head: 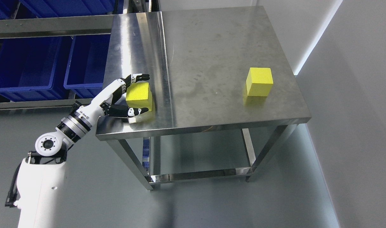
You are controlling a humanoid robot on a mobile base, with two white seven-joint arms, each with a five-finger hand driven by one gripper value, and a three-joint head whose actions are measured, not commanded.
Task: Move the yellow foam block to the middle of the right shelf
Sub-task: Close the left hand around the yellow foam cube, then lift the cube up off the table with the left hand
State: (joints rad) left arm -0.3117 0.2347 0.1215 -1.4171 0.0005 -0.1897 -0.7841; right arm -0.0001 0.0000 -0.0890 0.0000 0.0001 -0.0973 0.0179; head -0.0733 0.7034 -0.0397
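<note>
Left hand point(129, 96) fingers spread around yellow foam block point(139, 96), block upright, flat on steel table point(212, 63)

We are seeing a brushed-steel surface point(212, 47), reflective with dull smudges. Both foam blocks point(139, 92) point(259, 81) are looking matt and fine-pored. The left hand point(129, 95) is showing glossy white and black plastic. The blue bins point(28, 63) are looking like smooth plastic.

Steel table point(212, 57) on grey floor point(212, 205) — blue bins point(25, 63) shelved left, white wall point(354, 79) right.
</note>
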